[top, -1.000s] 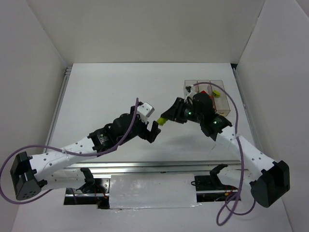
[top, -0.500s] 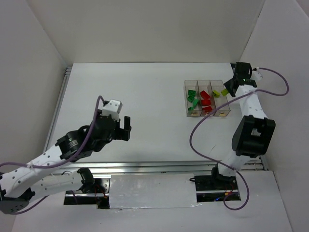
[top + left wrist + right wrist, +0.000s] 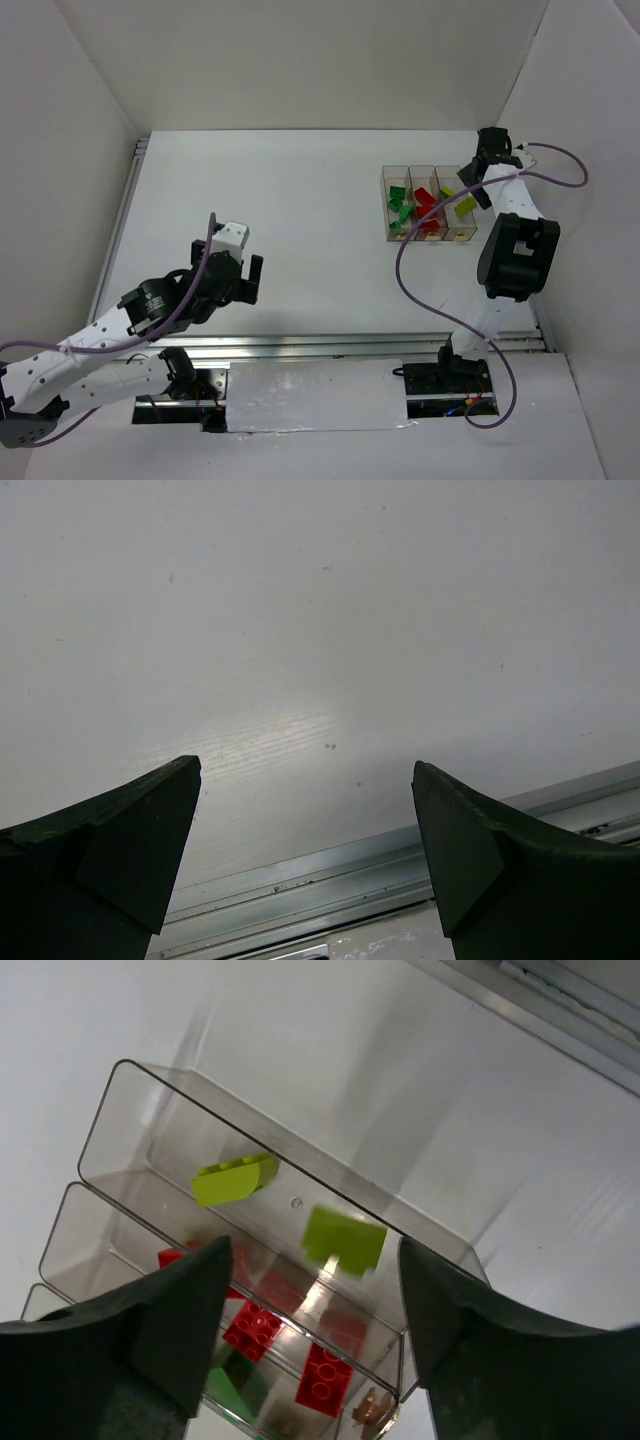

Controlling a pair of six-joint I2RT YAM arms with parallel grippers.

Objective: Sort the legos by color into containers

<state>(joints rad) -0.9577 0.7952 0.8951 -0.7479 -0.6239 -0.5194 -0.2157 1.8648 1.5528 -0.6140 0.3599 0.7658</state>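
Three clear containers [image 3: 384, 200] stand in a row at the table's right. Dark green legos [image 3: 400, 205] lie in the left bin, red legos [image 3: 428, 205] in the middle one. The right bin [image 3: 130, 1070] holds a yellow-green lego [image 3: 235, 1178]. A second yellow-green lego [image 3: 345, 1240] shows blurred, loose between my right gripper's fingers [image 3: 190, 1310] and touching neither. My right gripper [image 3: 312, 1248] is open above that bin's far end [image 3: 470, 178]. My left gripper [image 3: 305, 770] hangs open over bare table at the near left [image 3: 232, 272], holding nothing.
A metal rail [image 3: 350, 870] runs along the near table edge just below my left gripper. White walls close in the table on the left, far side and right. The right arm's purple cable [image 3: 420, 260] loops beside the bins.
My right arm carried a yellow-green lego from the table's middle to the right bin and opened, letting it go. My left arm drew back toward the near left.
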